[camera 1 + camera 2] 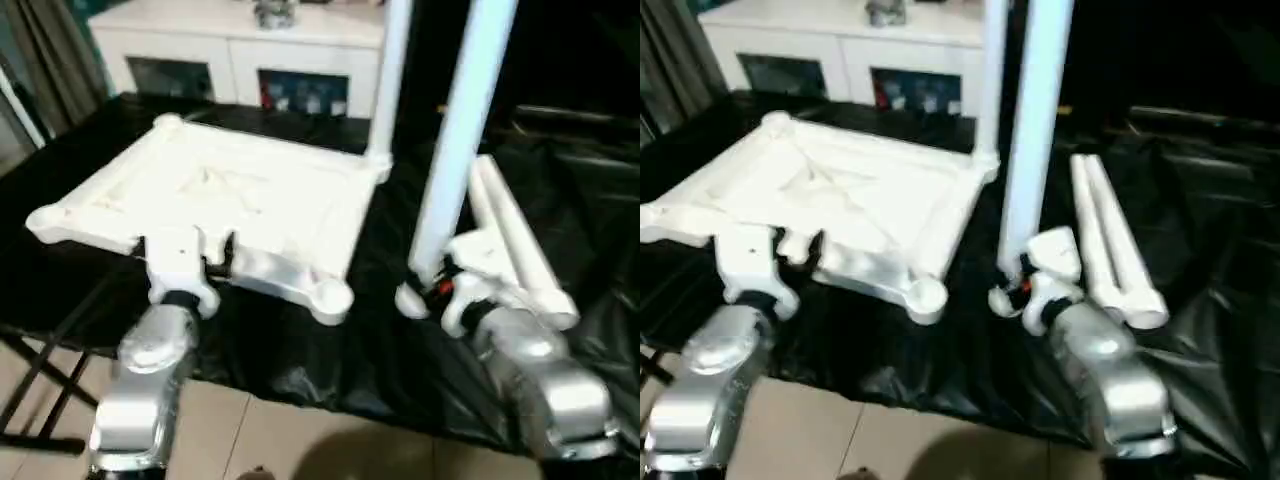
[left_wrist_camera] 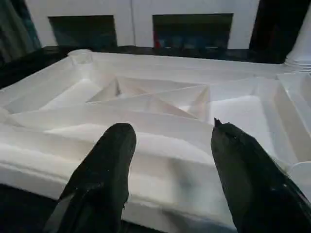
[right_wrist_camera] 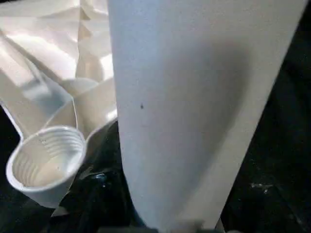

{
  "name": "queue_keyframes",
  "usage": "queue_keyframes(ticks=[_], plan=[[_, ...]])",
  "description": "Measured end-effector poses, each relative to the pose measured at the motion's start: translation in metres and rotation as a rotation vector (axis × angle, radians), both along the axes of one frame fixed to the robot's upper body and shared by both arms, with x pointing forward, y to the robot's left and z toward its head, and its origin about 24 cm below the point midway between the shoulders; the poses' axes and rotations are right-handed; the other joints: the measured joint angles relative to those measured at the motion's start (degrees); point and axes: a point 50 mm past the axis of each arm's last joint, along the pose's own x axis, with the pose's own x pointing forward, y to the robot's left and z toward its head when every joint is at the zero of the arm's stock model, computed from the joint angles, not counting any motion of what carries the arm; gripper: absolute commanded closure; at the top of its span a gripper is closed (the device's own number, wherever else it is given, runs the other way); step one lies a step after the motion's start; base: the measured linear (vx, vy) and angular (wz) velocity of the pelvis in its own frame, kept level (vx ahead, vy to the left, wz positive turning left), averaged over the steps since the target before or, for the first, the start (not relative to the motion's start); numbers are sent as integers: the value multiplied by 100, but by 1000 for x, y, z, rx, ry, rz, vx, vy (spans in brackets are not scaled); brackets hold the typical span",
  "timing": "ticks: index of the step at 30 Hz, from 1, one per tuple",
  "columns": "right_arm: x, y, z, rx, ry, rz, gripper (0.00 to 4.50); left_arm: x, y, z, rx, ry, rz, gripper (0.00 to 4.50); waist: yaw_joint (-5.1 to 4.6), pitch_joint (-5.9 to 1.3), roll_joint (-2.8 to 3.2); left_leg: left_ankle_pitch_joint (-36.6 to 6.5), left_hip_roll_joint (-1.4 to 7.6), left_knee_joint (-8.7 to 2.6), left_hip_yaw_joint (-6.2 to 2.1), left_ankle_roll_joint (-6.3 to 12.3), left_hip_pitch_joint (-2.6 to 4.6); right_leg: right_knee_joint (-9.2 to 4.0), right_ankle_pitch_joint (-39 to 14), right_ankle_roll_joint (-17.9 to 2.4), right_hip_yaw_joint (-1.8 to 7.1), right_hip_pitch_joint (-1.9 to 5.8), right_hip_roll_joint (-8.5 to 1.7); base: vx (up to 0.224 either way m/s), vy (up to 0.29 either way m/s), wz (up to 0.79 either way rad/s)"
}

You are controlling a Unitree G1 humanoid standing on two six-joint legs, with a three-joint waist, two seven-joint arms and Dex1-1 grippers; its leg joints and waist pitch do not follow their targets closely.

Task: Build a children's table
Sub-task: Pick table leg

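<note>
Upside down on the black-draped table (image 1: 300, 370): white table top (image 1: 230, 200), ribbed underside facing up, diagonal ribs meeting near the middle. Rounded sockets at the corners; nearest right-hand socket (image 3: 46, 158) empty, threaded inside. One leg (image 1: 388, 80) already standing upright in the far right corner socket.

At the near edge of the top: left gripper (image 2: 170, 160), black fingers (image 2: 104, 170) spread wide, side by side along the rim's near wall, not visibly pressing on it.

Right of the top: right gripper (image 1: 432, 285), clasped around the lower part of a second leg (image 1: 462, 130), held nearly upright with a slight tilt, flared end (image 1: 410, 300) just above the black cloth, close beside the empty near corner socket. Fingertips themselves hidden behind the tube in the wrist view.

Farther right, flat on the cloth: two more legs (image 1: 515, 240), side by side, touching.

Beyond the table: white cabinet (image 1: 240, 50) with glass doors. No legible writing, label or brand mark anywhere.
</note>
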Motion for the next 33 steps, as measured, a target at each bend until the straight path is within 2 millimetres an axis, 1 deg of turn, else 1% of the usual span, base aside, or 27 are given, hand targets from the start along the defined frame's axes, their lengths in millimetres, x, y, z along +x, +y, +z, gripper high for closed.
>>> queue_keyframes(ticks=[1,3,4,6,7,8,9,10,13,15,16,18,19,20,21,22,23,24,25,26,27,28,29,30,31,32,33], plan=[[0,0,0,1,0,-6,257,1,-2,0,-1,0,-9,166,-18,6,18,-1,1,-19,30,2,11,-3,-15,-24,1,4,-18,0,0,0],[-1,-1,-1,5,1,-22,257,2,-5,0,-2,4,-27,166,-34,40,53,-23,22,-95,107,-11,101,-41,-22,-33,-3,79,-44,0,0,0],[-1,-1,-1,6,2,-30,257,3,-7,0,-2,3,-36,166,-61,91,64,-24,39,-162,191,-10,223,-70,-38,-6,-5,172,-77,0,0,0],[-3,-2,-1,9,0,-39,257,4,-8,1,-3,-1,-44,166,-101,136,94,-31,49,-261,252,0,390,-157,-55,21,-19,274,-96,0,0,0],[-3,-2,0,11,-4,-42,257,4,-8,2,-3,-4,-45,166,-134,151,123,-33,55,-321,274,2,477,-226,-62,31,-37,358,-102,0,0,0],[-3,-2,1,12,-9,-43,257,5,-8,3,-3,-7,-46,166,-164,151,131,-32,59,-357,292,2,516,-260,-62,32,-43,398,-107,0,0,0],[-3,-2,2,12,-13,-47,257,5,-9,3,-3,-9,-49,166,-191,148,135,-32,63,-385,296,2,539,-300,-62,32,-50,456,-107,0,0,0],[-3,-3,3,12,-20,-56,257,6,-9,5,-4,-14,-53,166,-209,141,134,-32,63,-397,300,3,533,-321,-62,31,-49,475,-107,65,13,-4],[-2,-5,3,10,-22,-74,257,6,-10,3,-4,-6,-57,166,-303,123,147,-31,63,-401,314,9,520,-373,-51,16,-43,508,-105,76,18,-3],[-2,-5,3,12,-22,-76,257,7,-10,2,-4,-2,-58,166,-327,103,150,-64,61,-396,317,92,514,-404,-65,11,-45,526,-105,113,22,1],[-2,-5,3,14,-21,-76,257,7,-10,2,-4,-1,-57,166,-327,76,156,-98,56,-392,315,128,492,-418,-99,14,-50,524,-106,152,15,6],[-2,-4,3,18,-22,-74,257,7,-10,1,-4,2,-55,166,-327,19,169,-154,38,-368,291,188,478,-421,-152,28,-55,509,-109,173,15,8],[-2,-3,4,19,-23,-71,257,7,-9,1,-2,1,-54,166,-349,-10,151,-204,13,-346,265,233,470,-350,-216,7,-44,469,-120,181,-9,9],[-2,-1,4,21,-25,-67,257,7,-8,1,-1,2,-50,166,-360,-19,127,-250,-31,-323,207,293,476,-225,-283,-14,-34,382,-126,181,-9,9],[-1,1,5,24,-30,-60,257,6,-6,1,1,3,-45,166,-370,-35,89,-292,-70,-306,153,282,482,-2,-324,-23,-13,255,-170,116,-50,1],[1,4,8,32,-39,-52,257,6,-3,1,4,4,-33,166,-397,-49,34,-357,-145,-273,42,246,504,263,-345,-6,18,50,-246,42,-83,-16],[1,5,9,32,-42,-48,257,6,-1,1,5,3,-28,166,-406,-59,-52,-430,-231,-213,5,228,508,247,-342,13,59,-27,-309,42,-83,-16],[0,1,8,25,-40,-57,257,7,-3,2,-2,2,-31,166,-415,-38,-98,-541,-285,48,-39,500,397,274,-422,148,173,17,-270,28,-50,6],[-3,-9,2,6,-17,-91,257,8,-16,2,-21,0,-79,166,-356,-48,-67,-499,-281,434,-64,870,225,260,-474,130,350,162,-170,75,26,30],[-2,-15,1,-8,-12,-113,257,7,-22,1,-24,3,-102,166,-263,-45,-58,-437,-289,557,-62,785,92,201,-474,130,443,233,-100,75,26,30],[-1,-16,2,-6,-19,-120,257,7,-21,1,-18,4,-104,166,-156,-52,-34,-313,-278,462,-48,516,-9,186,-472,134,582,253,13,0,0,0],[0,-14,6,1,-35,-115,257,7,-17,1,-10,2,-95,166,5,-110,142,-97,-143,79,-54,178,-72,216,-473,139,664,243,219,-65,40,-41],[1,-13,7,6,-38,-114,257,7,-14,1,-2,4,-86,166,96,-117,197,-26,-46,97,-59,14,-100,267,-488,154,710,219,320,-65,40,-41],[1,-9,7,16,-39,-107,257,7,-9,-1,3,13,-72,166,194,-130,164,-66,20,149,59,34,-108,330,-492,163,749,162,323,-66,54,-61],[0,-5,7,20,-38,-88,257,7,-7,-3,1,20,-63,166,251,-134,157,-98,45,185,155,77,-116,350,-502,191,799,117,313,6,73,-60],[0,-3,7,22,-37,-80,257,7,-6,-4,0,25,-60,166,360,-136,134,-154,73,239,351,149,-119,412,-511,249,904,25,274,6,73,-60],[-1,-4,5,19,-32,-85,257,7,-7,-4,0,27,-64,166,443,-154,162,-193,64,310,388,210,-165,408,-503,303,1027,14,284,-27,158,-41]])
